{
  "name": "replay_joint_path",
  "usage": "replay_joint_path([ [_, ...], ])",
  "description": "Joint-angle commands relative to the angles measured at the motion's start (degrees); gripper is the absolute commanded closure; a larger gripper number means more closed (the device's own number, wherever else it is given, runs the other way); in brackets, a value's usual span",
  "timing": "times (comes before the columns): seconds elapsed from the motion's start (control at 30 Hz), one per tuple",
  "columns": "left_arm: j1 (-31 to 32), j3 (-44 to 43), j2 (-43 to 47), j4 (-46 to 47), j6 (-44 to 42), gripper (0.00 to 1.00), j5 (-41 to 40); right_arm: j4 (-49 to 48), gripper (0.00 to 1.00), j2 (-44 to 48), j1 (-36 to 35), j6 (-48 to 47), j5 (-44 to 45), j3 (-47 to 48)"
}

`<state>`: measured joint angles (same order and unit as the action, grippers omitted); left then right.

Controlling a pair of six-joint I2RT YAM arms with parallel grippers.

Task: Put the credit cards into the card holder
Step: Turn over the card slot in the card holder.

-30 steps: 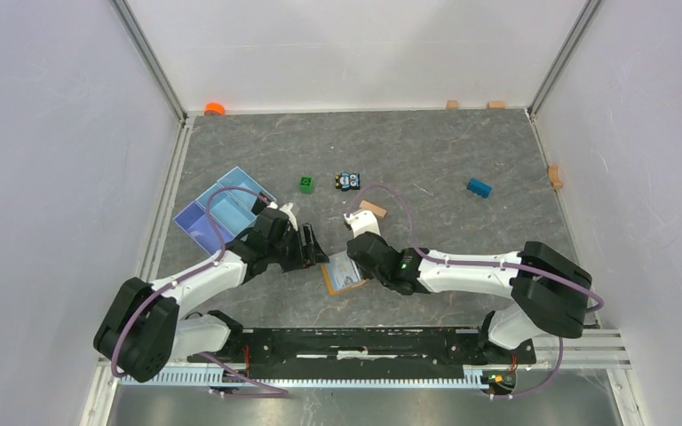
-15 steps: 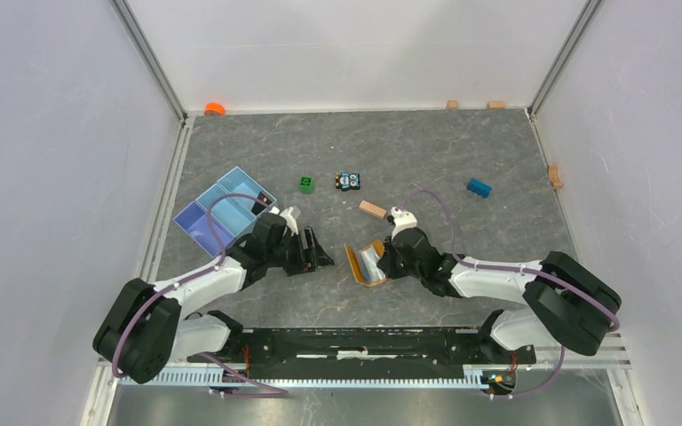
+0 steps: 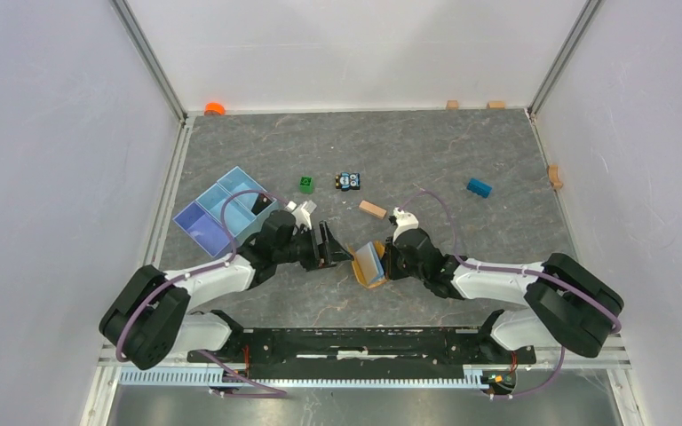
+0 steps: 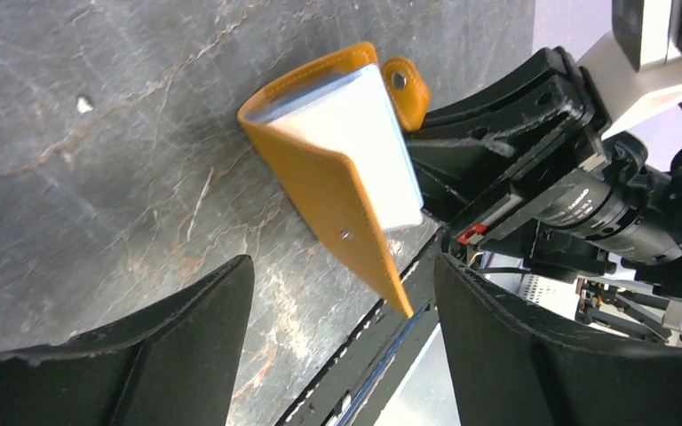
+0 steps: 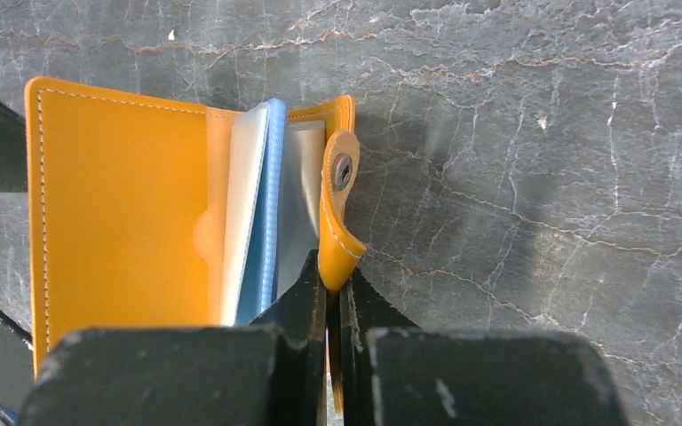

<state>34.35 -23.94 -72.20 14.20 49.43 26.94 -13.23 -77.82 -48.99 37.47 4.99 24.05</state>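
The orange card holder (image 3: 361, 272) stands on its edge on the table, half folded like a book. My right gripper (image 3: 389, 259) is shut on the holder's snap tab (image 5: 337, 213), which the right wrist view shows pinched between the fingers (image 5: 306, 293). A light blue credit card (image 5: 269, 204) sits inside between the pale pockets, only its edge showing. My left gripper (image 3: 337, 251) is open just left of the holder, empty. In the left wrist view the orange cover (image 4: 337, 186) lies ahead of that gripper (image 4: 342, 266), its lower corner reaching between the fingers.
A light blue divided tray (image 3: 218, 213) lies behind the left arm. A green block (image 3: 306, 184), toy car (image 3: 347, 181), wooden block (image 3: 372, 209) and blue block (image 3: 478, 187) sit farther back. Small wooden pieces (image 3: 554, 176) line the right wall.
My right gripper closed on the holder's tab and raised the flat, open holder onto its edge, half folded. My left gripper moved right toward it and opened wider.
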Motion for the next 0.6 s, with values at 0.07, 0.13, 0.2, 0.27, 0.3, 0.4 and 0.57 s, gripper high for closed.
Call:
replay_joint_path([
  [0.07, 1.2, -3.6, -4.2, 2.7, 2.2, 0.19, -0.7, 1.3, 1.0, 3.0, -0.1, -0.1, -0.9, -1.1],
  [0.13, 1.5, -4.2, -5.4, 2.7, 2.3, 0.18, -0.9, 1.5, 1.0, 3.6, -0.1, -0.1, -0.8, -1.0],
  [0.2, 2.0, -5.4, -6.5, 2.7, 2.3, 0.17, -1.0, 1.5, 1.0, 3.9, -0.1, -0.1, -1.1, -0.9],
  [0.27, 2.6, -6.5, -7.3, 2.6, 2.0, 0.17, -1.1, 1.0, 1.0, 3.8, -0.1, 0.0, -1.9, -0.9],
  [0.3, 2.7, -6.9, -7.7, 2.6, 1.9, 0.17, -1.2, 0.8, 1.0, 3.9, -0.1, 0.1, -2.2, -0.9],
  [0.4, 3.1, -7.8, -9.0, 2.6, 1.6, 0.16, -1.1, 0.4, 1.0, 3.9, -0.1, 0.3, -2.7, -0.9],
  [0.57, 4.0, -9.5, -11.0, 0.8, 0.9, 0.15, -2.0, -0.1, 1.0, 4.1, -0.3, 0.5, -3.4, -1.1],
])
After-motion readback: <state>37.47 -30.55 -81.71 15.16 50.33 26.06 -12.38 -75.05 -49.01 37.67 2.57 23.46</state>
